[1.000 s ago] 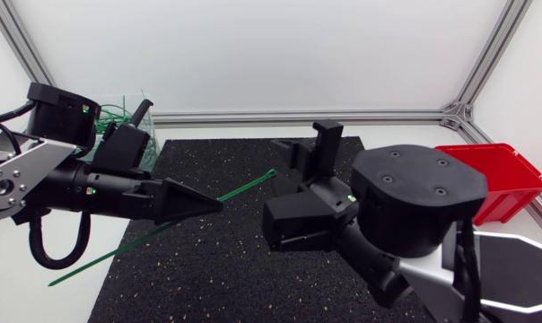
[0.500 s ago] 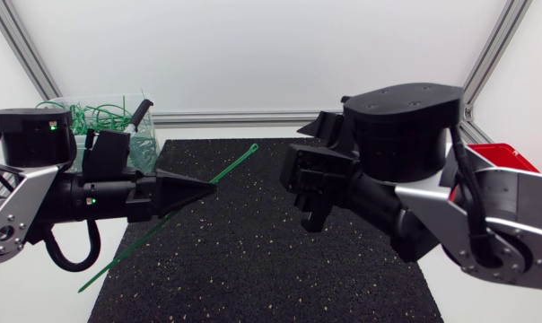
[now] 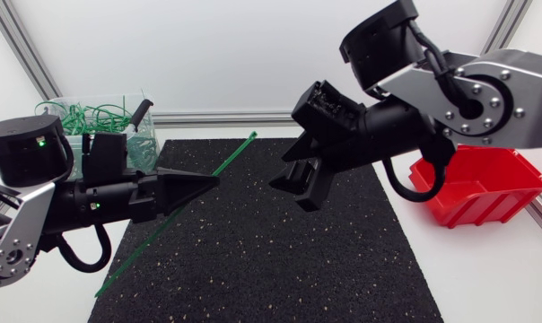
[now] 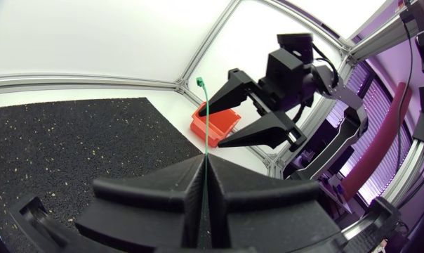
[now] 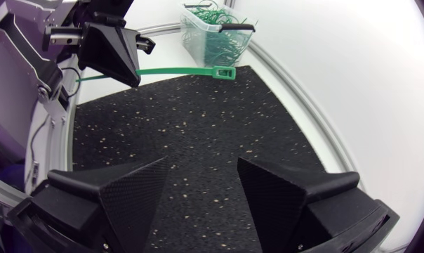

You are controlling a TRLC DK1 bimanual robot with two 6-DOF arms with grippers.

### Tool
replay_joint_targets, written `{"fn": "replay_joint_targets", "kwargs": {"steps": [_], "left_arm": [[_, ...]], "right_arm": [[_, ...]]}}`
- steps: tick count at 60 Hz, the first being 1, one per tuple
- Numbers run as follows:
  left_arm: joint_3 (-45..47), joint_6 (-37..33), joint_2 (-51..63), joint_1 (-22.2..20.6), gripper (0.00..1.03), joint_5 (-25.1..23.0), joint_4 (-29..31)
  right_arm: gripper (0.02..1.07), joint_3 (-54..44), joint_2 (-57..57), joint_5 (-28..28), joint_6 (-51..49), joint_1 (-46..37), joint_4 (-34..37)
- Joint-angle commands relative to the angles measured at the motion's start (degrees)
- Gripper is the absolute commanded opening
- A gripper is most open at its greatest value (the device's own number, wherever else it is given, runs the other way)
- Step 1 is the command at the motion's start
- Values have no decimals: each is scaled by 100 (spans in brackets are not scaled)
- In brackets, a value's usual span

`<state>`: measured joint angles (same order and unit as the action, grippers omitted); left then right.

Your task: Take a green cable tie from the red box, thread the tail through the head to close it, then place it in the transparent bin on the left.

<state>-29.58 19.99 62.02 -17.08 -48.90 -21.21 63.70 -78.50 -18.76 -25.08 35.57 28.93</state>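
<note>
Black mat (image 3: 271,260) — one green cable tie (image 3: 235,154) in left gripper (image 3: 213,179) (right gripper (image 3: 300,186) agape).

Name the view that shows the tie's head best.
Right wrist view: the head lies broadside and clear, past the left gripper. The head view shows most of the tie, but the head is tiny; the left wrist view sees it small, at the far tip.

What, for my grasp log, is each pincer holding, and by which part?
The left pincer is shut on the green cable tie, partway along its strap, nearer the head end. The right pincer is open and holds nothing.
</note>
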Motion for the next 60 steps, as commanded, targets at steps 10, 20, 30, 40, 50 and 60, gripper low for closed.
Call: {"fn": "replay_joint_targets", "kwargs": {"steps": [10, 20, 30, 40, 50, 60], "left_arm": [[225, 295, -208, -58, 4, 30, -261], [260, 365, -208, -58, 4, 30, -357], [260, 445, -208, -58, 4, 30, -392], [260, 462, -217, -50, 4, 21, -401], [260, 524, -225, -50, 4, 30, -445], [286, 524, -243, -50, 4, 13, -454]], "right_arm": [[75, 740, -851, -1745, 689, -393, 447], [75, 1039, -1053, -2659, 1067, -507, 430], [74, 1188, -1185, -3125, 1207, -499, 359], [63, 1259, -1343, -3397, 1427, -411, 148], [50, 1399, -1475, -3406, 1673, -367, -45], [36, 1417, -1528, -3511, 1858, -367, -247]]}}
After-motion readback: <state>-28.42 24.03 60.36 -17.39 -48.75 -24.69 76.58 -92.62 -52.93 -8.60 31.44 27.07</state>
